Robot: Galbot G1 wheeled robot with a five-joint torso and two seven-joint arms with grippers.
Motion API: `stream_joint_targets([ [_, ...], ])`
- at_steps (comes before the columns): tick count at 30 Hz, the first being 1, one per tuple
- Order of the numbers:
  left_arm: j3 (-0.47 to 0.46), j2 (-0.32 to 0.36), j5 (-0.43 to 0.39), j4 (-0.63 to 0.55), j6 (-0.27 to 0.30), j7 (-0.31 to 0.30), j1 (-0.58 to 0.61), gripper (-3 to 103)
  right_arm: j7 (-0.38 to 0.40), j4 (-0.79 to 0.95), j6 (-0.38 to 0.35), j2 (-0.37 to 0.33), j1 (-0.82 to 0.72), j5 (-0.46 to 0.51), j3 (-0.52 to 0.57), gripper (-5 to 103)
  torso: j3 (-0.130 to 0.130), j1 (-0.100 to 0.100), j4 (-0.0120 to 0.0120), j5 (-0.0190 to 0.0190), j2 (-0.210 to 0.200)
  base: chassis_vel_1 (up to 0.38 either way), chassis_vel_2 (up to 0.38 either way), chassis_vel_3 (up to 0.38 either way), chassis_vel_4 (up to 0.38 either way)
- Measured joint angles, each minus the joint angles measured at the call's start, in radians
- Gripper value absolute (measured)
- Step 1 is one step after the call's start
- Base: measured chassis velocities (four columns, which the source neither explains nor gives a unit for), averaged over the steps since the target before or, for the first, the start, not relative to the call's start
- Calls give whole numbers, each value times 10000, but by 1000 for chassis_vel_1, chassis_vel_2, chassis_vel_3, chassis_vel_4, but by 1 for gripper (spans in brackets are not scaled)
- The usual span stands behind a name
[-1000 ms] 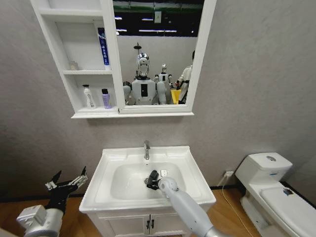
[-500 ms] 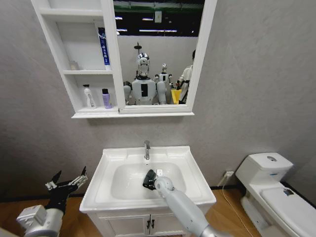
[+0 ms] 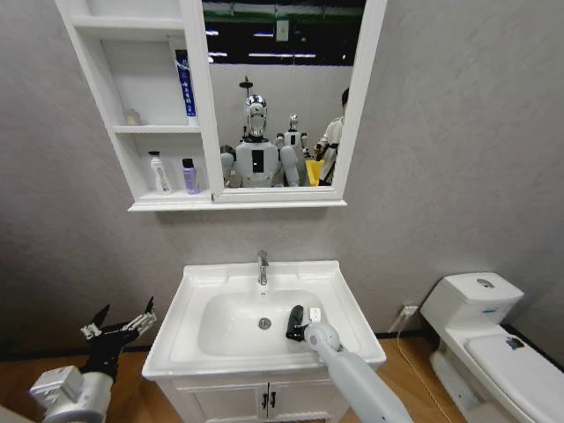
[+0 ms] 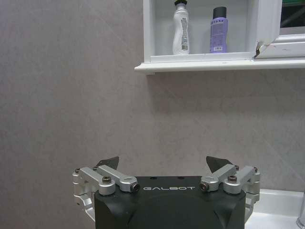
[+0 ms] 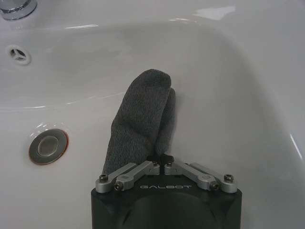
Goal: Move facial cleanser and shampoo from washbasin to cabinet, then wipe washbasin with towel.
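Pinching the dark grey towel (image 5: 143, 117) between closed fingertips, the right gripper (image 5: 160, 160) presses it against the bowl of the washbasin (image 3: 339, 291), right of the drain (image 5: 47, 145), apparently touching the ceramic. The left gripper (image 4: 162, 164) hangs spread wide beside the basin, below the cabinet (image 3: 132, 106), where two bottles (image 4: 181, 26) stand.

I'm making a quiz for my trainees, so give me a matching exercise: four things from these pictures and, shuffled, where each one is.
Things:
1. towel
2. left gripper
3. purple bottle
4. blue tube

Places:
A. bottom cabinet shelf, beside a white bottle
B. middle cabinet shelf
C. inside the washbasin bowl, pinched by the right gripper
D. open, left of the washbasin

Pairs: 1-C, 2-D, 3-A, 4-B
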Motion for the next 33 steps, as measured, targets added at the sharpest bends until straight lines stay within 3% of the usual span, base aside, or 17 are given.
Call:
stream_joint_targets([
  [3,0,1,0,0,0,0,0,100,-316,2,443,-102,77,-949,132,0,1,1,-4,0,-1,0,0,0,0],
  [8,0,0,0,0,0,0,0,100,34,208,704,-307,330,-1303,177,0,1,1,-1,0,-1,0,0,0,0],
  [11,0,0,0,0,0,0,0,100,-391,159,1218,-542,519,-2038,221,0,1,0,-1,-1,0,0,0,0,0],
  [12,0,0,0,0,0,0,0,100,-854,48,1822,-670,629,-2701,279,0,1,0,-1,-1,-1,0,0,0,0],
  [13,0,0,0,0,0,0,0,100,-854,48,1822,-670,629,-2701,279,0,1,0,-1,-1,-1,0,0,0,0],
  [15,0,0,0,0,0,0,0,100,-1583,-36,2629,-861,790,-3683,497,0,1,1,-2,-1,-1,0,0,0,0],
  [25,0,0,0,0,0,0,0,100,-2299,-27,2405,-1681,1036,-3818,1144,0,1,3,-4,-1,-1,0,0,0,0],
  [33,0,0,0,0,0,0,0,100,-2843,-691,2425,-1604,1315,-3520,1131,0,1,3,-3,-2,-1,0,0,0,0],
])
